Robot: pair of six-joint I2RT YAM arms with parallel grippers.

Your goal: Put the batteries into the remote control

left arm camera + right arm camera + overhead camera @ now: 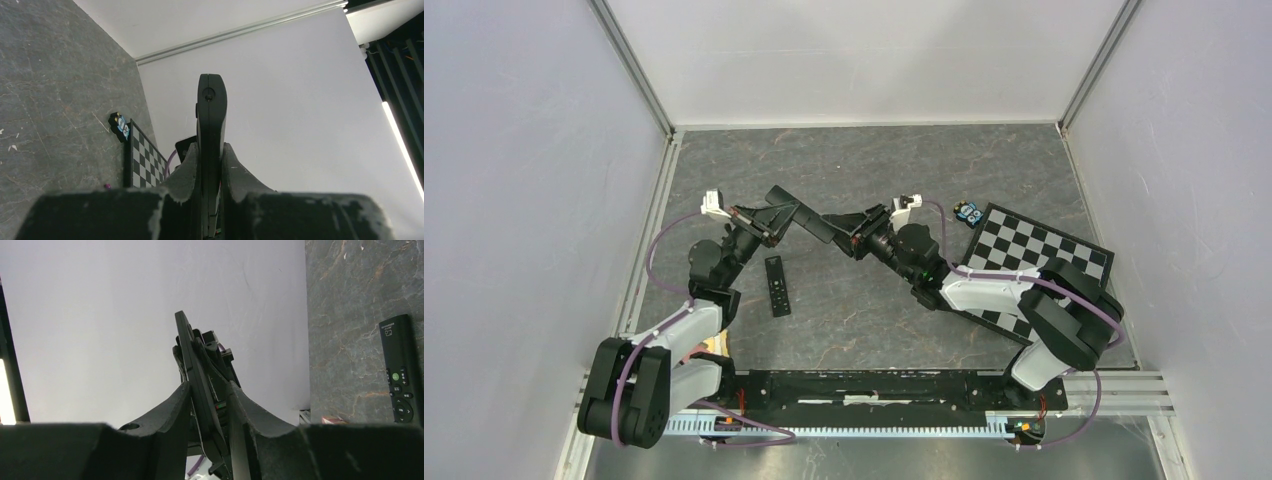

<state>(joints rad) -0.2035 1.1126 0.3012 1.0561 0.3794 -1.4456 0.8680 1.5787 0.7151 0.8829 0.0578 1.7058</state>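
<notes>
Grey stone-patterned counter (874, 160) under white walls; above its middle my left gripper (786, 212) clamps tight on one end and my right gripper (856, 230) opens around the other end of one black bar (824, 225), held edge-on, clear of the surface; the remote (776, 287) lies flat, buttons up, near the left edge; the batteries (969, 212) sit toward the far right corner, beside the checkerboard (1044, 255).

Grey marbled table (854, 160), black remote (776, 287) lying flat, checkerboard (1024, 245) at right, batteries (969, 212) beside its far corner.
</notes>
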